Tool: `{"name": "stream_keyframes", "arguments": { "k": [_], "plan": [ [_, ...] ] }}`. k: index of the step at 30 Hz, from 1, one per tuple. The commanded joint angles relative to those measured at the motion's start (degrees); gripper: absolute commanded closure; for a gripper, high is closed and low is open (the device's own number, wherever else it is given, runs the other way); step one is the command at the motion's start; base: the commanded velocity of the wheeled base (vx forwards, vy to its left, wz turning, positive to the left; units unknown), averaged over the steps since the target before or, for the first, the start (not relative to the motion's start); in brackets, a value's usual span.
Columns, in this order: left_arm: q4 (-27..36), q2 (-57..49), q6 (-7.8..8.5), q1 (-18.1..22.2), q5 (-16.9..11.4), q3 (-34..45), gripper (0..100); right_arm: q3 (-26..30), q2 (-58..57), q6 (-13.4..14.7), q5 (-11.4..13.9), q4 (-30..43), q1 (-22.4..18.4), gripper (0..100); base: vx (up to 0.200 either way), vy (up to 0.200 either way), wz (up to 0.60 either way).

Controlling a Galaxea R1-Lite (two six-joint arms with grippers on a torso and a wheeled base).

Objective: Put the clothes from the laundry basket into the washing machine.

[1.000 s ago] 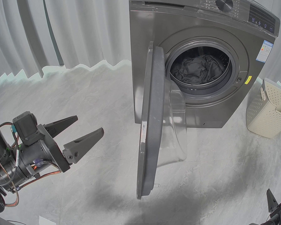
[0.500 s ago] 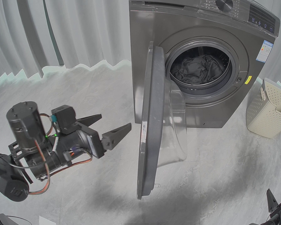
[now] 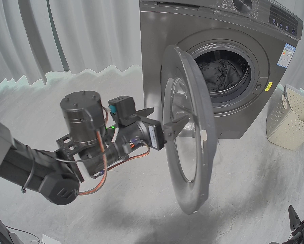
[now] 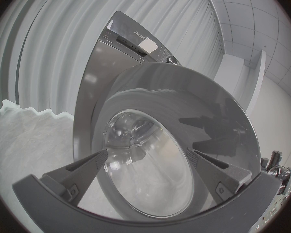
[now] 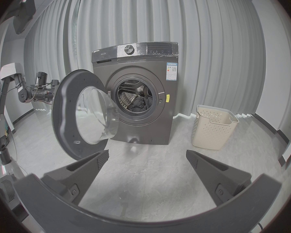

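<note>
A: From the head we look down on the washing machine. Its door stands partly open, and the left gripper is right at the door's outer face.

B: Our left wrist gives us that face close up: the door with its round window. The left gripper has its fingers spread wide and holds nothing. Whether a fingertip touches the door, we cannot tell.

A: The right wrist looks from the other side, so there we get the door from within, with its clear bowl. The right gripper hangs low over the floor, well apart from the machine, fingers wide apart and empty.

B: Now the containers. In the drum we see dark clothes lying in a heap, and the head shows the same clothes through the round opening.

A: The laundry basket stands on the floor just beside the machine, to its right. From the right wrist we see the basket by its rim and perforated walls, but we cannot see down to its bottom.
</note>
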Motion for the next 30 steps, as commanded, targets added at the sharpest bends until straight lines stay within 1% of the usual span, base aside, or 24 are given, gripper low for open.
{"name": "stream_keyframes", "arguments": {
  "k": [1, 3, 4, 5, 7, 8, 9, 10, 11, 12, 13, 16, 18, 20, 21, 22, 23, 24, 25, 26, 27, 29, 30],
  "plan": [
    [-0.1, 9.1, -1.01, -1.9, 0.9, -9.3, 0, 0.4, -0.9, 0.0, 0.0, 0.0, 0.0, 0, 0.0, 0.0, 0.0],
    [-0.2, 12.1, -1.45, -1.9, 1.4, -13.0, 0, 0.4, -0.9, 0.0, -0.1, 0.1, 0.0, 0, 0.0, 0.0, 0.0],
    [-0.1, 12.3, -1.45, -1.9, 1.5, -13.3, 0, 0.4, -0.9, 0.0, 0.0, 0.0, 0.0, 0, 0.0, 0.0, 0.0],
    [-0.2, 15.4, -1.62, -1.5, 2.5, -16.9, 0, 0.4, -0.9, 0.0, -0.1, 0.0, 0.0, 0, 0.0, 0.0, 0.0],
    [-0.1, 18.5, -1.97, -1.1, 3.7, -21.5, 0, 0.4, -0.9, 0.0, 0.0, 0.0, 0.0, 0, 0.0, 0.0, 0.0],
    [0.1, 20.1, -2.68, -1.0, 4.2, -24.5, 0, 0.4, -0.9, 0.0, 0.0, 0.0, 0.0, 0, 0.0, 0.0, 0.0],
    [0.4, 20.3, -2.85, -1.0, 4.4, -25.2, 0, 0.4, -0.9, 0.0, -0.1, 0.0, 0.0, 0, 0.0, 0.0, 0.0],
    [1.0, 21.8, -4.08, -1.2, 4.9, -28.6, 0, 0.4, -0.9, 0.0, -0.1, 0.0, 0.0, 0, 0.0, 0.0, 0.0],
    [1.2, 22.0, -4.35, -1.3, 5.1, -29.3, 0, 0.4, -0.9, 0.0, -0.1, 0.0, 0.0, 0, 0.0, 0.0, 0.0],
    [2.5, 23.5, -5.23, -1.6, 6.0, -32.7, 0, 0.4, -0.9, 0.0, 0.0, 0.0, 0.0, 0, 0.0, 0.0, 0.0],
    [2.7, 23.8, -5.31, -1.6, 6.2, -33.3, 0, 0.4, -0.9, 0.0, -0.1, 0.0, 0.1, 0, 0.0, 0.0, 0.0],
    [4.7, 27.6, -6.19, -1.7, 8.7, -40.8, 0, 0.4, -0.9, 0.0, -0.1, 0.0, 0.0, 0, 0.0, 0.0, 0.0],
    [5.6, 29.5, -6.54, -1.6, 9.8, -44.3, 0, 0.4, -0.9, 0.0, 0.0, 0.1, 0.0, 0, 0.0, 0.0, 0.0],
    [7.3, 31.9, -6.72, -1.2, 11.5, -49.6, 0, 0.4, -0.9, 0.0, 0.0, 0.0, 0.0, 0, 0.0, 0.0, 0.0],
    [7.3, 31.9, -6.72, -1.2, 11.5, -49.6, 0, 0.4, -0.9, 0.0, 0.0, 0.0, 0.0, 0, 0.0, 0.0, 0.0],
    [8.9, 34.3, -6.81, -0.9, 13.3, -55.2, 0, 0.4, -0.9, 0.0, -0.1, 0.0, 0.0, 0, 0.0, 0.0, 0.0],
    [9.3, 35.0, -7.16, -0.8, 13.7, -56.9, 0, 0.5, -0.9, 0.0, -0.1, 0.0, 0.0, 0, 0.0, 0.0, 0.0],
    [9.9, 35.2, -7.69, -0.6, 13.9, -57.9, 0, 0.4, -0.9, 0.0, 0.0, 0.0, 0.0, 0, 0.0, 0.0, 0.0],
    [9.9, 35.2, -7.69, -0.6, 13.9, -57.9, 0, 0.4, -0.9, 0.0, 0.0, 0.0, 0.0, 0, 0.0, 0.0, 0.0],
    [10.5, 34.8, -9.09, -0.6, 13.9, -57.3, 0, 0.4, -0.9, 0.0, 0.0, 0.0, 0.0, 0, 0.0, 0.0, 0.0],
    [10.4, 34.1, -9.44, -0.8, 14.0, -56.1, 0, 0.4, -0.9, 0.0, 0.0, 0.0, 0.0, 0, 0.0, 0.0, 0.0],
    [10.0, 30.7, -9.71, -0.9, 13.9, -51.1, 0, 0.4, -0.9, 0.0, -0.1, 0.0, 0.0, 0, 0.0, 0.0, 0.0],
    [9.7, 28.4, -9.71, -0.9, 13.8, -47.1, 0, 0.4, -0.9, 0.0, 0.0, 0.0, 0.0, 0, 0.0, 0.0, 0.0]
  ]
}}
